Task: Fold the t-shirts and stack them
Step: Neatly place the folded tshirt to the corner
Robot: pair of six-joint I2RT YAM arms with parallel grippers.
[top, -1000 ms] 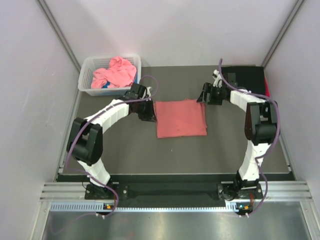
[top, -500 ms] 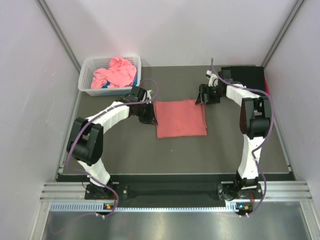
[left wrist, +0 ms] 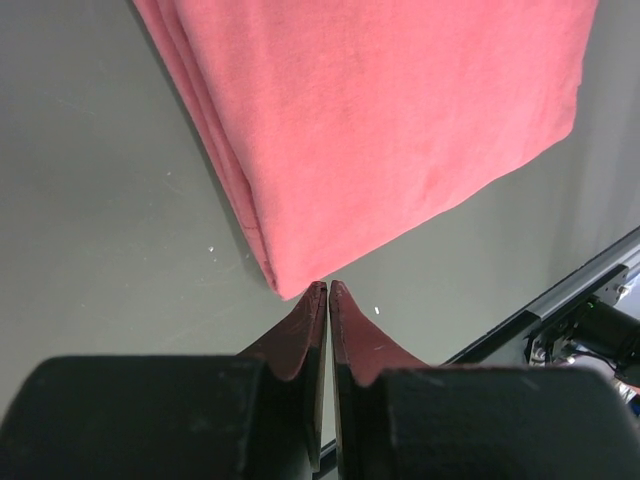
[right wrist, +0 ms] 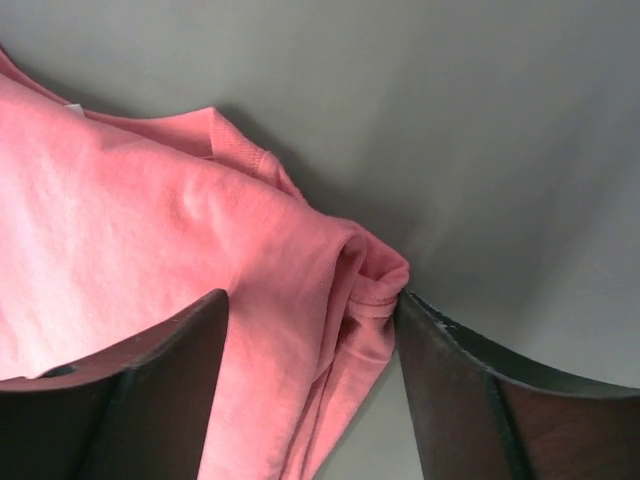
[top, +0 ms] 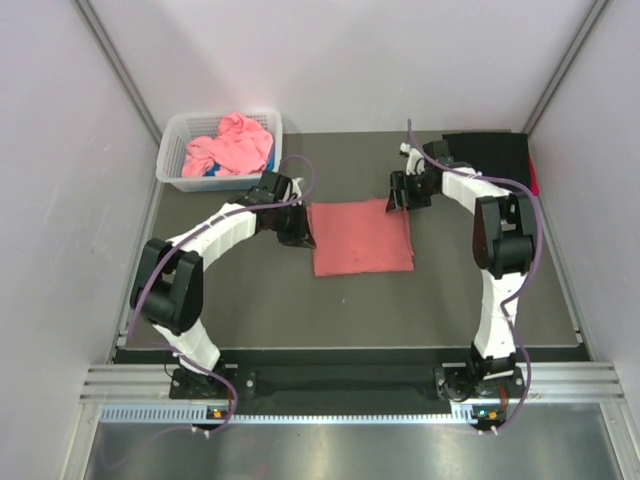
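The one salmon-red t-shirt lies folded into a flat rectangle at the middle of the table, exactly where it lay a second ago. The right gripper has slid toward 9 o'clock since then and now sits over the shirt's 1 o'clock corner. In the wrist view its fingers are spread wide, one on each side of the bunched corner, and grip nothing. The left gripper has barely moved and stays at the shirt's 9 o'clock edge. Its fingers are pressed together with nothing between them, tips just beside a corner of the fold. One black shirt lies folded at the table's 1 o'clock corner. One white lattice basket stands at 11 o'clock. It holds crumpled pink shirts, how many I cannot tell, and a glimpse of something blue.
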